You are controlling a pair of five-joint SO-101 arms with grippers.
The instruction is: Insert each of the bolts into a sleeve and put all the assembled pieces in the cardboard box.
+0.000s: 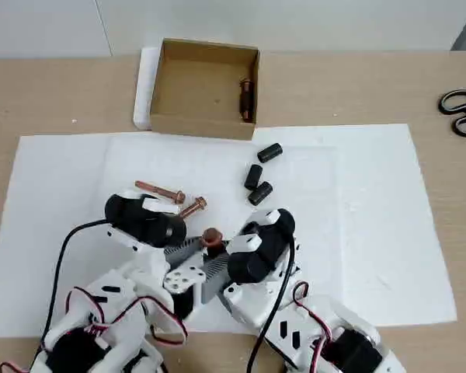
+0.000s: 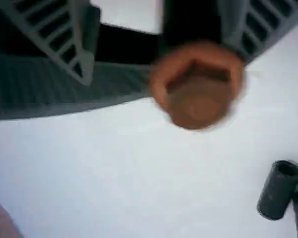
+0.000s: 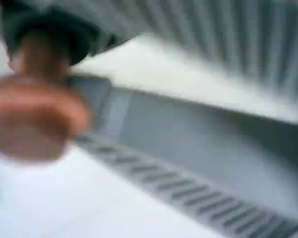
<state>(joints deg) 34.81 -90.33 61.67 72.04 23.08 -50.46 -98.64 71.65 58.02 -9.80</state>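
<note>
1. Left gripper [image 1: 200, 247]: low over the near middle of the paper [image 1: 357, 233], tip to tip with the right gripper [image 1: 218, 256]. Whether either one is clamped or parted cannot be told.
2. Bolt [image 1: 212, 235]: copper, head up, at the point where the two grippers meet. In the right wrist view its shank runs from the head into a black sleeve [image 3: 44, 27]. The view is blurred, so the depth of entry cannot be told.
3. Loose bolts, two, copper, flat on the paper. One [image 1: 193, 207] lies just beside the far side of the left arm [image 1: 144, 219]. The other [image 1: 160, 191] lies just beyond it.
4. Loose sleeves, three, black, in a close-set uneven row. The nearest [image 1: 260, 193] is just beyond the right arm [image 1: 260, 245]. The middle one [image 1: 253, 176] is next, and the farthest [image 1: 269, 152] is near the box's near right corner.
5. Paper: white sheet under all of the above. A broad stretch of it lies between the loose sleeves and its right edge. Another lies between the loose bolts and its left edge.
6. Cardboard box [image 1: 204, 127]: top open, near wall at the paper's far edge, well apart from the grippers.
7. Assembled piece [image 1: 247, 99]: inside the box, lying along its right wall.
8. White strip [image 1: 146, 85]: against the box's left wall, on the table [image 1: 62, 93].
9. Scissors [image 1: 462, 111]: on the wood beyond the paper's far right corner, at the view's right border.
</note>
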